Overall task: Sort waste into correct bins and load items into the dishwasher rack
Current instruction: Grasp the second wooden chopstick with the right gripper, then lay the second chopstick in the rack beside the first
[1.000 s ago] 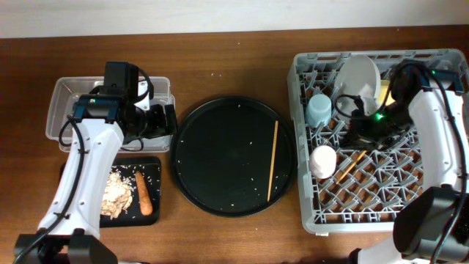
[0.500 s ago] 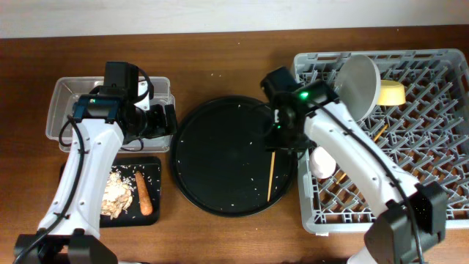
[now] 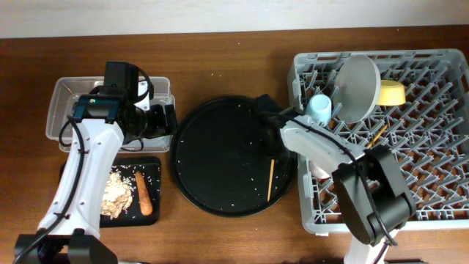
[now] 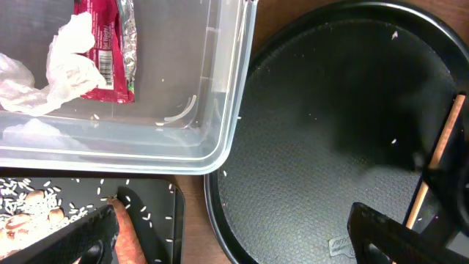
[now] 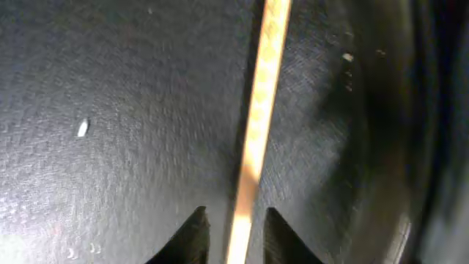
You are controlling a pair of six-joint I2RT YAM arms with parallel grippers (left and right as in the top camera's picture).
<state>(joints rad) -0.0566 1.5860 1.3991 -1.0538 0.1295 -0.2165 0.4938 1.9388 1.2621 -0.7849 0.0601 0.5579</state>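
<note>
Where wooden table meets pale wall (far edge), round tray, chopstick

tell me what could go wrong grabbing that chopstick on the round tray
The chopstick lies flat on the round black tray, thin and between the open fingertips of the right claw; it could roll or slip out on closing. It also lies near the tray's raised rim, which the fingers might strike.

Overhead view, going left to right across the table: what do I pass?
From the left: clear tub → round black tray → chopstick → blue cup → grey plate → yellow bowl.
</note>
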